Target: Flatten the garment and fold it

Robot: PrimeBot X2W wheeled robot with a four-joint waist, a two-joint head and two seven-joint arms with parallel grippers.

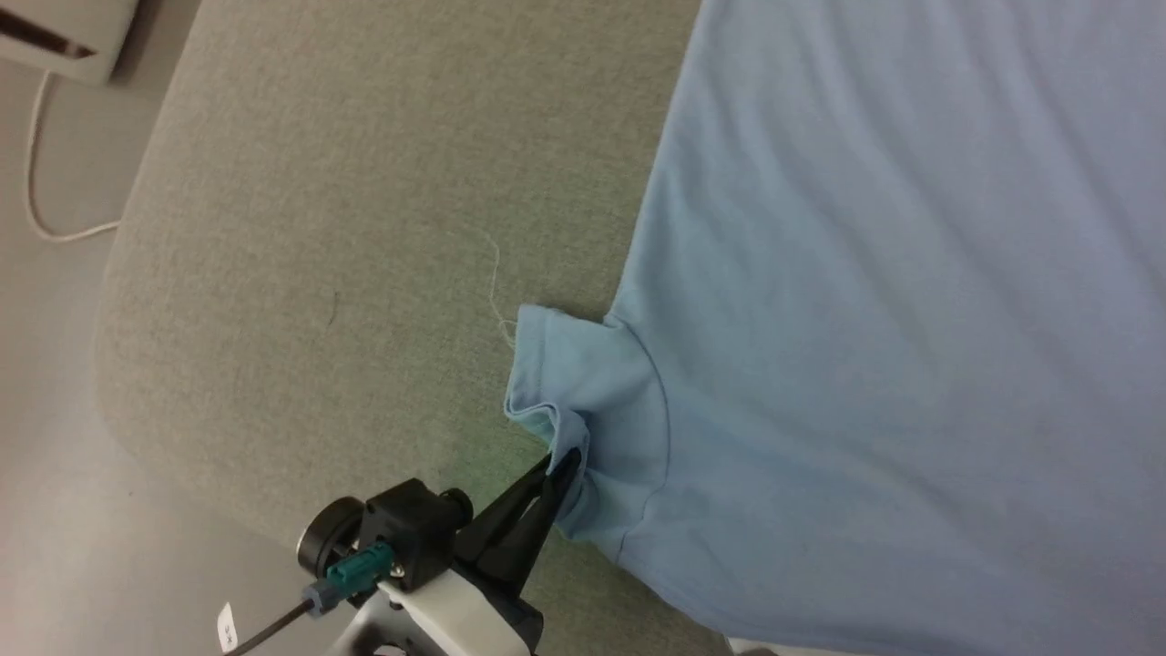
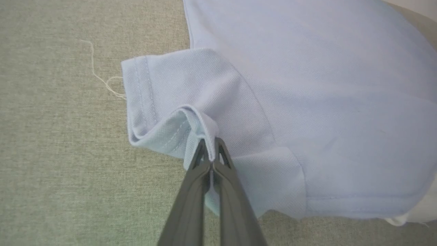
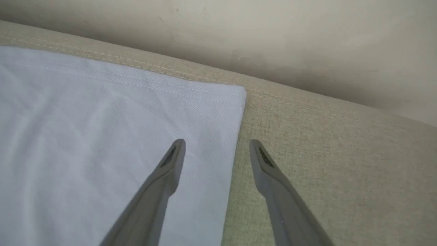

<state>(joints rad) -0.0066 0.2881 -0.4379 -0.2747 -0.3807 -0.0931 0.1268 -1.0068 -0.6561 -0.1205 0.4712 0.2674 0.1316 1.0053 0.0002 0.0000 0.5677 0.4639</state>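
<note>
The garment is a light blue knit shirt spread flat over the right part of a beige-green cushion. Its short sleeve sticks out to the left with its hem curled over. My left gripper is shut on that folded sleeve edge, the cloth pinched between its dark fingertips. In the right wrist view my right gripper stands open over a hemmed corner of the garment, one finger above the cloth, the other above bare cushion.
The cushion lies bare to the left of the shirt, with its rounded edge dropping to grey floor. A loose white thread lies beside the sleeve. A white box and cable sit at the far left.
</note>
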